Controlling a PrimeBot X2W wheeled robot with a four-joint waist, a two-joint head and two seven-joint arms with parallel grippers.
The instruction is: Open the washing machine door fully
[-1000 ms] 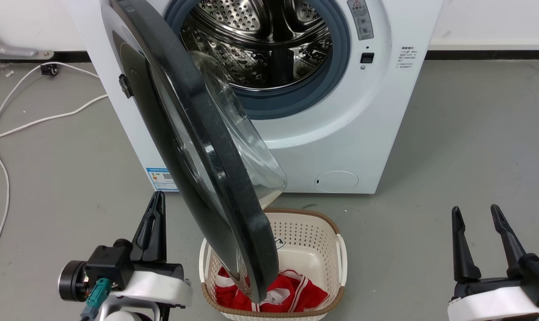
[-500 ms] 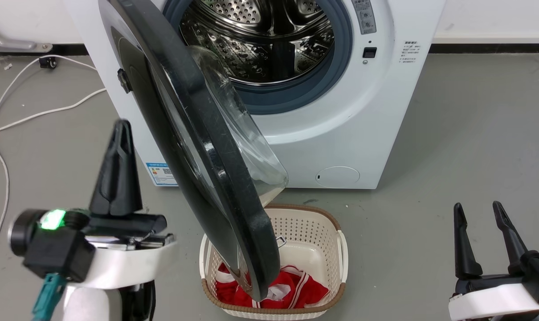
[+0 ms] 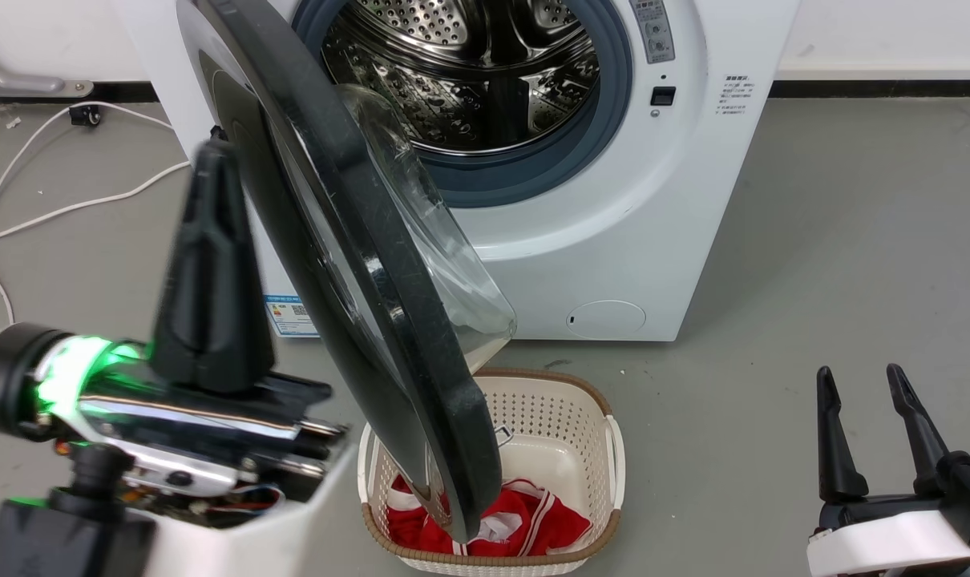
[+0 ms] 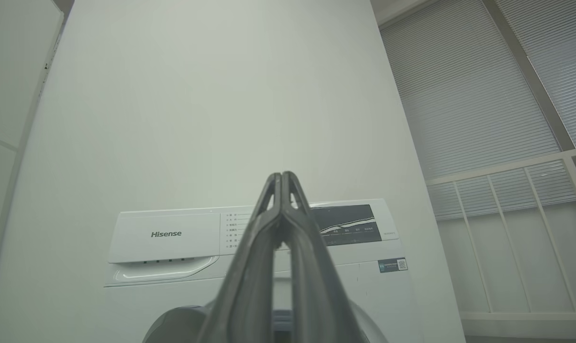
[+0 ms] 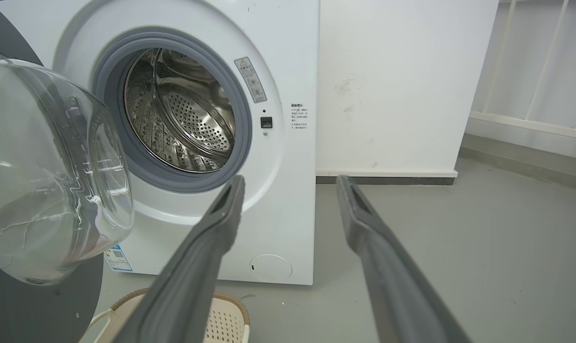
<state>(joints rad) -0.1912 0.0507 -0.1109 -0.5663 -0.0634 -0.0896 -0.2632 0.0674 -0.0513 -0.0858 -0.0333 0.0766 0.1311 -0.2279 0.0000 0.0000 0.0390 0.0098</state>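
Observation:
The white washing machine stands at the top of the head view, its steel drum exposed. The washing machine door, a black ring with a clear glass bowl, stands swung out about halfway, its edge towards me. My left gripper is raised just left of the door's outer face, shut with nothing in it. In the left wrist view the left gripper points steeply up, its tips against the white wall above the machine's control panel. My right gripper rests low at the right, open and empty. The right wrist view has the right gripper facing the drum opening and the door's bowl.
A cream laundry basket holding a red garment sits on the floor under the door's lower edge. White cables trail across the grey floor at the left. A white wall lies right of the machine.
My left arm has risen and come nearer the camera, its shut fingers now beside the door's outer face. The door and right gripper have not moved; the view shifted slightly.

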